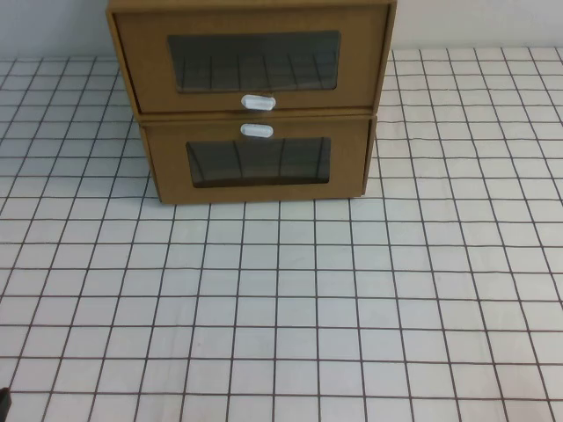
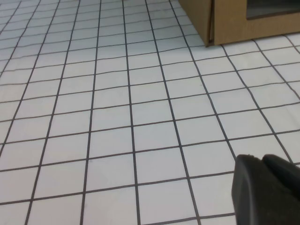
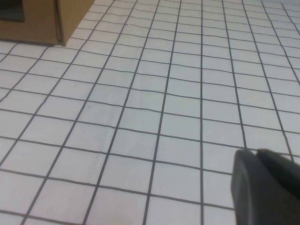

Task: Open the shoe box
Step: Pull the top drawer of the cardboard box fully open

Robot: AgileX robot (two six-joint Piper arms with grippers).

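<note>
Shoe box (image 1: 259,163), brown card with a dark window, stands at the far side of the table (image 1: 281,308), a little left of centre. A twin box (image 1: 251,57) is stacked squarely on top of it. Both fronts face the robot and sit flush, so nothing is open yet.

Each front has a small white pull. The lower handle (image 1: 257,131) is at the top edge of its front and the upper handle (image 1: 258,102) at the bottom edge of its own, so the two lie just apart at the seam. That probably lets one reach serve either front. I cannot tell which box is meant.

The left gripper (image 2: 263,187) hangs low over bare table, well apart from the box, its fingertips pressed together on nothing. The right gripper (image 3: 262,187) does the same on its side, closed and empty. Neither arm reaches into the high view, so both look parked. One gripper will probably have to spread its fingers before it can take a handle.
</note>
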